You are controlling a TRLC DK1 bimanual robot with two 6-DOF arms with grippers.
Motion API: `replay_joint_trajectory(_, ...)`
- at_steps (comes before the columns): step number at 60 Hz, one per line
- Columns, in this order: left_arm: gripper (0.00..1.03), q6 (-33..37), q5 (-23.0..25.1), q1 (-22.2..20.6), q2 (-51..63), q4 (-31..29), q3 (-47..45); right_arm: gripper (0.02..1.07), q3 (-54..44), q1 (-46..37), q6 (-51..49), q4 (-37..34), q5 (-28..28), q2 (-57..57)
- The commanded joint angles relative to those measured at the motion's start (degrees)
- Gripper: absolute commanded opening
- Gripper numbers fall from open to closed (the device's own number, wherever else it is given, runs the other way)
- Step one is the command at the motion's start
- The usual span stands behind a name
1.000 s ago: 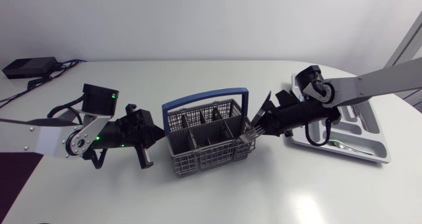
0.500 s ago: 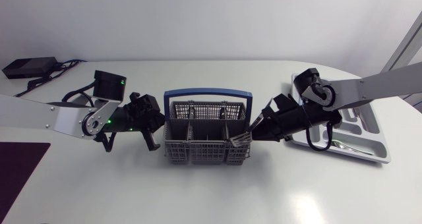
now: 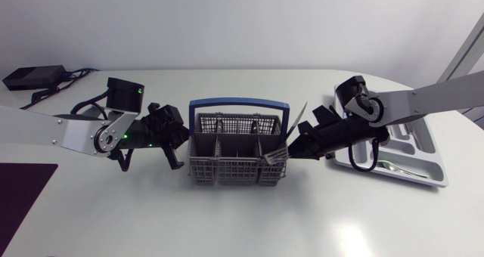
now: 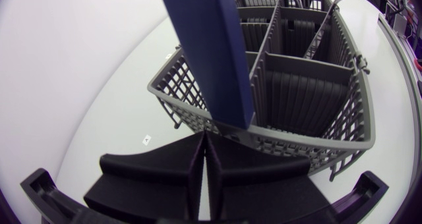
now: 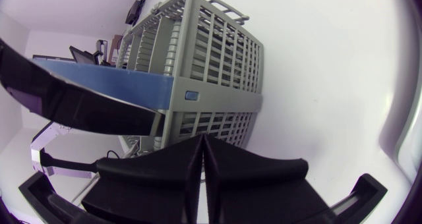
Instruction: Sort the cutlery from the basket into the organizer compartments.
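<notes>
With my left gripper (image 4: 204, 145) and right gripper (image 5: 201, 145) both clenched on nothing at opposite ends of the basket (image 3: 227, 170), I judge an uneven shove could skew or tip it, spilling the fork (image 3: 276, 157) leaning at its right end short of the organizer (image 3: 420, 142) further right.
</notes>
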Motion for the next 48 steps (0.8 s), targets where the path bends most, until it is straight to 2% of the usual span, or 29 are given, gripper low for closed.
replay_joint_trajectory(1,0.03,-0.56,2.85,-0.13,1.04,0.57,-0.65,0.08,-0.19,-0.10,1.67,2.05,0.58,-0.37)
replay_joint_trajectory(16,0.03,0.85,2.85,4.00,0.42,-2.77,-2.14,0.08,-3.62,-3.00,0.53,2.40,4.89,-3.18)
replay_joint_trajectory(23,0.04,1.20,3.11,5.05,-1.60,-3.47,-3.81,0.08,-5.64,-3.18,-0.70,2.40,8.58,-7.14)
replay_joint_trajectory(26,0.05,1.29,3.46,6.19,-3.79,-5.58,-4.52,0.08,-7.57,-3.09,-2.28,2.49,12.18,-11.36)
replay_joint_trajectory(29,0.07,1.29,3.73,6.46,-5.29,-7.60,-4.52,0.09,-8.80,-3.09,-3.60,2.49,12.89,-13.82)
replay_joint_trajectory(42,0.12,2.43,4.52,6.54,-14.34,-17.53,-5.22,0.28,-12.14,-3.26,-9.93,-0.15,14.29,-24.45)
replay_joint_trajectory(48,0.14,1.73,4.87,4.96,-18.91,-22.63,-5.13,0.37,-12.94,-3.53,-12.21,-2.08,14.20,-29.29)
